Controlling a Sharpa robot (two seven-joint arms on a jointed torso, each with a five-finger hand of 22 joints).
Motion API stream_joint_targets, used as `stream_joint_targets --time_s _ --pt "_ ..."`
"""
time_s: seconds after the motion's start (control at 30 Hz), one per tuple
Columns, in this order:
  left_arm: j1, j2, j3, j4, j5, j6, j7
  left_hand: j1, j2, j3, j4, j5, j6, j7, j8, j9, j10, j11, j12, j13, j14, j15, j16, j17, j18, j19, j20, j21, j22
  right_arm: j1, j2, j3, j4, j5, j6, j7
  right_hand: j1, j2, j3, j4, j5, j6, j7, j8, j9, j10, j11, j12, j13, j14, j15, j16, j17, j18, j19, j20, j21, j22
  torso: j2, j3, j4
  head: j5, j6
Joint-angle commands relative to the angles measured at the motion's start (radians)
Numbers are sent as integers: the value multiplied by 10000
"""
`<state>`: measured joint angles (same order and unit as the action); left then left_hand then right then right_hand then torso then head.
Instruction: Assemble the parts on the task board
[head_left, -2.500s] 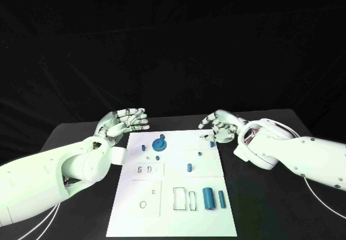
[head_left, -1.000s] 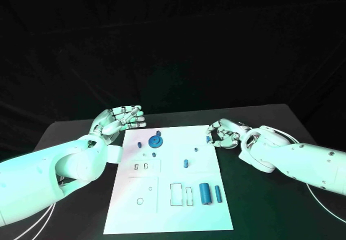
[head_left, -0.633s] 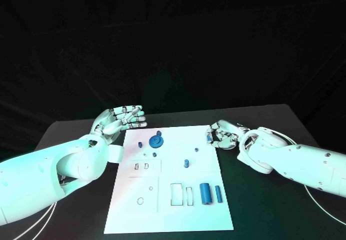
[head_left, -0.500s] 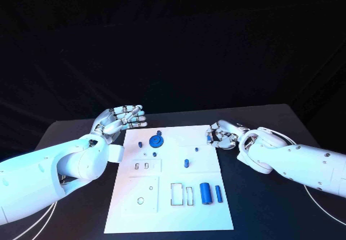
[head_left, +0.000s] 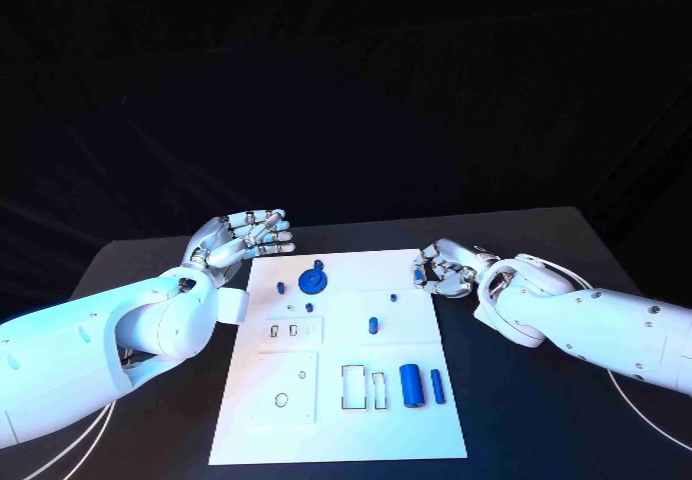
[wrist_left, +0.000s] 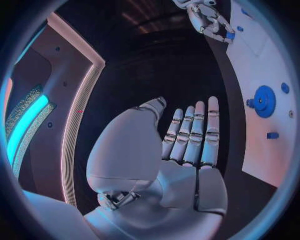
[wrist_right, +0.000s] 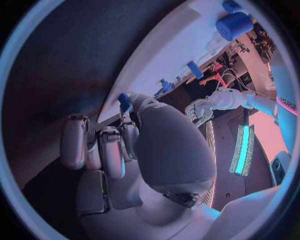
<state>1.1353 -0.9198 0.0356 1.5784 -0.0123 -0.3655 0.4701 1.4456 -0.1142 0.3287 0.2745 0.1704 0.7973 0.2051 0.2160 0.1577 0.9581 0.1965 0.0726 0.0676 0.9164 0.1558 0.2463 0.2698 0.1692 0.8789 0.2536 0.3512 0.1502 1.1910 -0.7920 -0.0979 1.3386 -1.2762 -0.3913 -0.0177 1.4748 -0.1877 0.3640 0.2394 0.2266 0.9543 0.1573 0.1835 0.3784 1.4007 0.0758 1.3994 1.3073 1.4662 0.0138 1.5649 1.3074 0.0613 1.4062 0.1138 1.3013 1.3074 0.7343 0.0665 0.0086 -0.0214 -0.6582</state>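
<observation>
Right hand (head_left: 444, 268) had dropped from upper centre-right to the task board (head_left: 346, 420) right edge, pinching a small blue part (wrist_right: 125, 102) there, probably to seat it | left hand (head_left: 240, 238) idle at upper left corner, fingers apart, holding nothing | blue gear (head_left: 313, 282) upper board, two cylinders (head_left: 411, 384) lower right.

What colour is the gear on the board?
Blue, like the other small parts; the gear shows best in the left wrist view.
</observation>
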Motion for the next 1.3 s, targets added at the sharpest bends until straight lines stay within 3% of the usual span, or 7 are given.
stream_joint_targets --time_s 0.03,0.4,0.53,0.83,1.17,1.3 --pt "-2 24 4 5 24 157 57 56 -19 40 2 -61 1 453 26 15 30 40 -40 -9 -82 16 -66 8 104 -66 0 45 11 -13 11 -4 0 -78 -298 40 4 106 106 -6 46 168 -61 151 75 46 -64 70 654 1046 -124 59 2634 54 57 -46 69 448 0 -3 1 -11 -8" --pt "-6 30 2 -12 24 152 57 58 -17 50 0 -59 -5 462 23 14 25 45 -43 -9 -83 17 -65 16 105 -69 1 49 13 -14 31 -4 41 -136 -998 -207 3 336 367 -139 48 386 -232 543 261 92 -219 84 677 1046 -263 59 2634 42 97 -179 98 509 0 2 6 -45 -4" --pt "-6 31 1 -26 24 147 56 58 -17 50 0 -59 -5 462 23 14 25 45 -43 -9 -83 17 -65 16 105 -69 1 49 13 -11 34 -3 144 -174 -1201 -313 51 441 752 -207 83 317 -253 663 322 88 -252 63 671 1046 -302 59 2634 39 108 -226 96 528 -11 0 -6 -35 -4" --pt "-5 46 -3 -68 48 111 45 58 -17 50 0 -59 -5 462 23 14 25 45 -43 -9 -83 17 -65 16 105 -69 1 49 13 195 -5 1 741 -97 -1266 -779 -126 432 1036 -180 66 193 -240 774 384 95 -240 48 660 1046 -297 59 2634 24 144 -234 137 586 -27 -43 1 25 57" --pt "-6 198 -94 -279 89 106 32 58 -17 50 0 -59 -5 462 23 14 25 45 -43 -9 -83 17 -65 16 105 -69 1 49 13 384 427 -1 1940 208 -1022 -1453 -275 427 1155 -130 60 127 -238 836 417 70 -239 6 614 1046 -295 59 2634 14 171 -232 168 625 -181 -199 -41 415 -14" --pt "-8 344 -138 -534 92 127 50 58 -17 50 0 -59 -5 462 23 14 25 45 -43 -9 -83 17 -65 16 105 -69 1 49 13 334 955 -31 2218 198 -913 -1771 -276 437 1199 -150 60 124 -250 864 432 64 -247 -7 601 1043 -300 55 2620 15 173 -234 165 627 -277 -289 -66 705 -116"
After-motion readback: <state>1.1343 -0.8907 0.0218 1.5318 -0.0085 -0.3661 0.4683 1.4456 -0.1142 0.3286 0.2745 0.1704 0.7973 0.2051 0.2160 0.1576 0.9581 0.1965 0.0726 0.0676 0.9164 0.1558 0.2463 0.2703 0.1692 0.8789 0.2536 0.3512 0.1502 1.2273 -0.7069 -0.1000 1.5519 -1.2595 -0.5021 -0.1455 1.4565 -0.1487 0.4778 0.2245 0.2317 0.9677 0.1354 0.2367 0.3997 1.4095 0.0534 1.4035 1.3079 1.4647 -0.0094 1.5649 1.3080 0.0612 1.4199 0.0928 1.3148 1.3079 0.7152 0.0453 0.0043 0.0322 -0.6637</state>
